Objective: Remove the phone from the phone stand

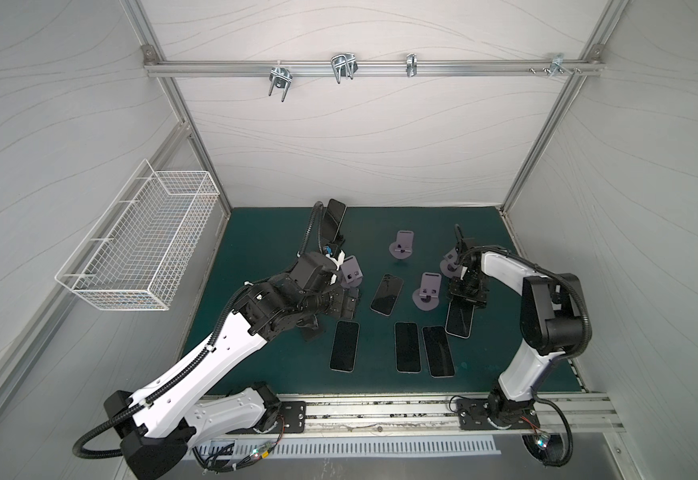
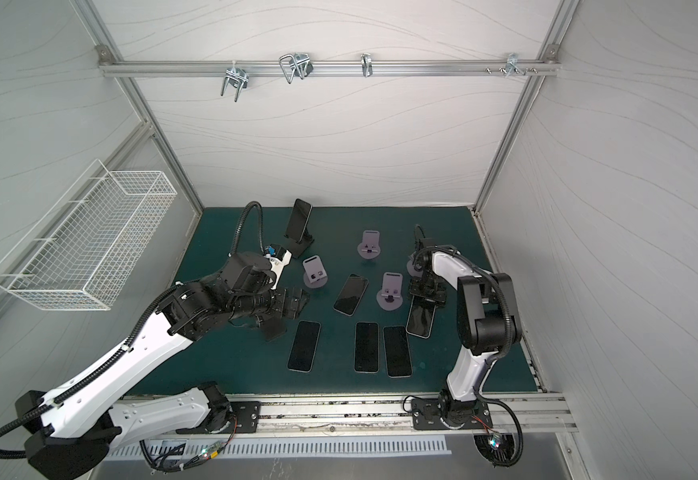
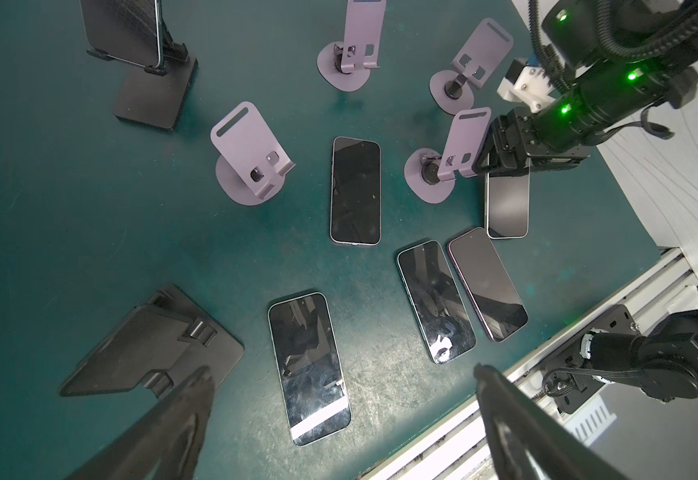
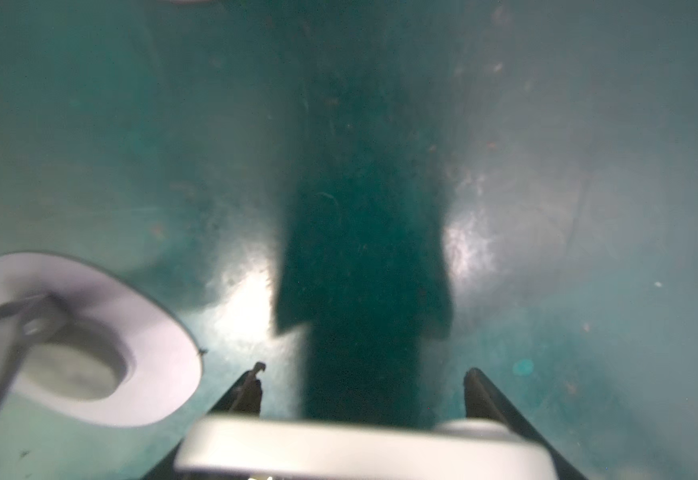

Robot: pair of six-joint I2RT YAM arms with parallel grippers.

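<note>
1 phone leans on the black stand at the desk's back; left claw gapes empty, right claw sits over another phone, grip unclear; a careless nudge could topple the stand

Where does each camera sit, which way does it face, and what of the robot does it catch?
Top views: stereo pair high overhead, looking down on the mat; left arm and right arm both show.
Left wrist: on the left arm, looking down across the mat; open left gripper shows.
Right wrist: low over the mat, blurred; right gripper clamps a phone.
Shared: left wrist and top views also show that phone gripped.
</note>
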